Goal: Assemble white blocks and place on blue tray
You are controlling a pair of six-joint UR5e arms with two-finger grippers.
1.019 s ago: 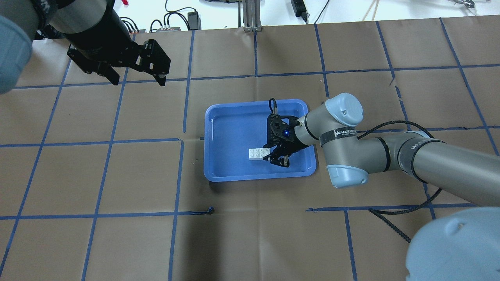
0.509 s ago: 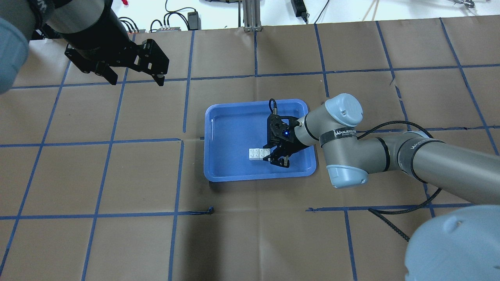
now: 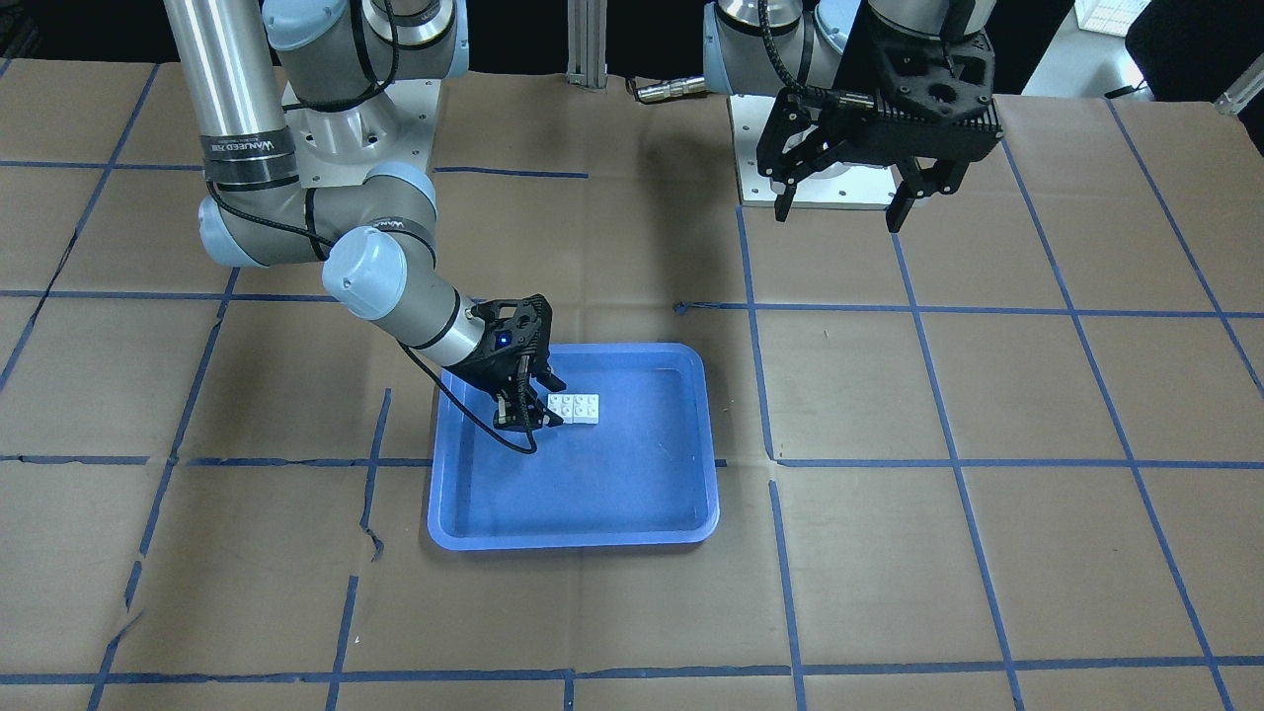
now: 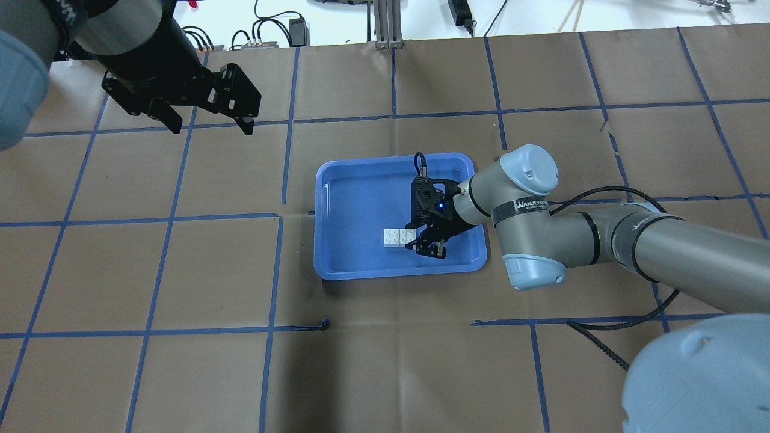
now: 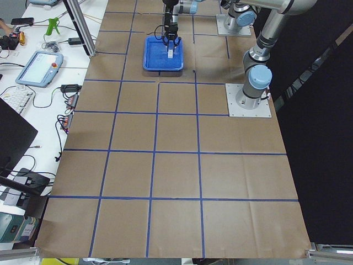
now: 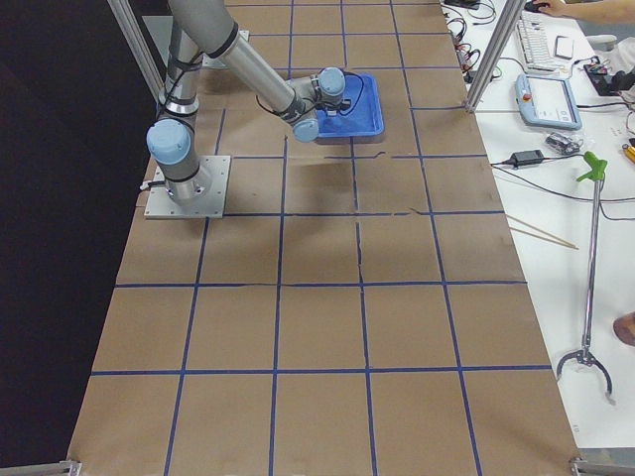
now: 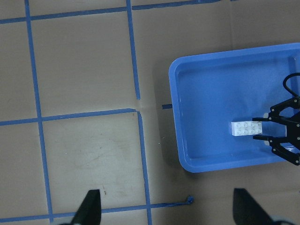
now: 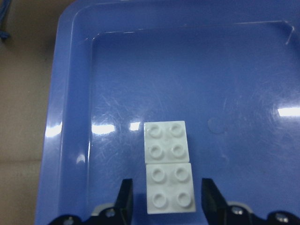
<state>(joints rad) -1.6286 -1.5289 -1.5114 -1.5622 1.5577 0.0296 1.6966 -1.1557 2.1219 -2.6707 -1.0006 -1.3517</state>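
The two white blocks [image 4: 399,237] lie end to end, studs up, on the floor of the blue tray [image 4: 361,198], a little nearer me than its middle. My right gripper [image 4: 424,245] is low in the tray and open. In the right wrist view its fingers [image 8: 124,199] stand either side of the nearer of the white blocks [image 8: 168,171], with a small gap on each side. My left gripper [image 4: 210,123] is open and empty, high over the table's far left. The front-facing view shows the blocks [image 3: 574,408], the tray [image 3: 592,494], the right gripper [image 3: 531,405] and the left gripper [image 3: 849,197].
The table is covered in brown paper with a grid of blue tape lines [image 4: 283,216]. A black cable [image 4: 607,355] hangs from my right arm. Cables and devices lie past the far edge [image 4: 289,30]. The left wrist view looks down on the tray [image 7: 206,117].
My left gripper has not visibly moved. My right gripper and the white blocks have not visibly moved.
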